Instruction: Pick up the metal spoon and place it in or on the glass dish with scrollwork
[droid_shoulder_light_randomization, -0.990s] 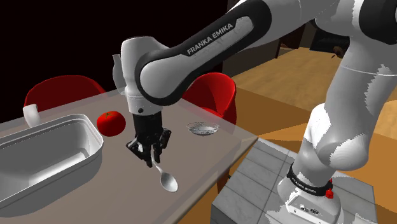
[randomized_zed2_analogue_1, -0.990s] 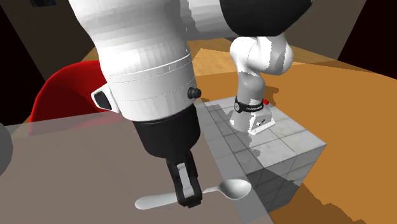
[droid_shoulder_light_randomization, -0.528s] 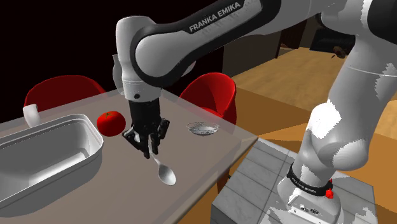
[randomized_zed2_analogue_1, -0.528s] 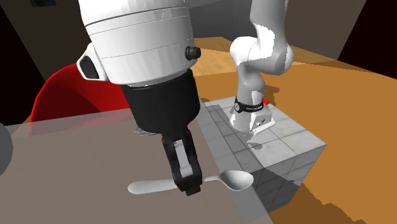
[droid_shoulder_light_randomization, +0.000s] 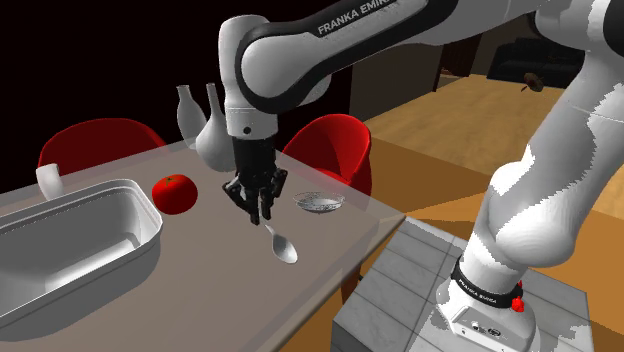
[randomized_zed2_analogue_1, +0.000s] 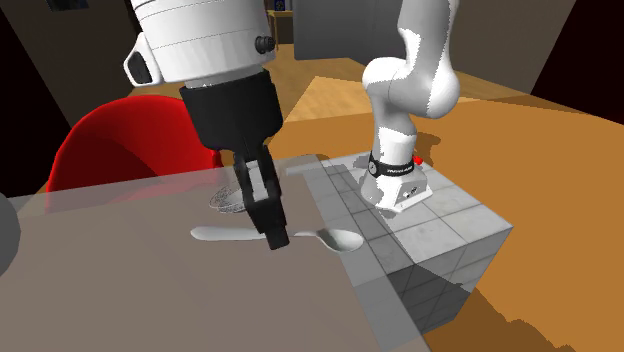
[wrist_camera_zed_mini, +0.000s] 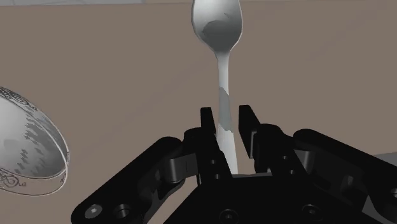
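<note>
A pale grey spoon hangs over the brown table, its handle clasped between the fingers of my black gripper, which is shut on it. The bowl end points down and toward the table's front edge. In the second exterior view the spoon lies level across the gripper, above the table. The small glass dish with scrollwork rests on the table just to the shoulder view's right of the gripper. In the wrist view the spoon runs out from the gripper, and the dish lies to one side.
A red tomato and a large grey pan sit on the shoulder view's left part of the table. Two pale vases stand at the back, with a white cup. Red chairs stand behind the table.
The gripper has carried the spoon toward the shoulder view's right, away from the tomato and closer to the glass dish. The spoon stays clasped.
</note>
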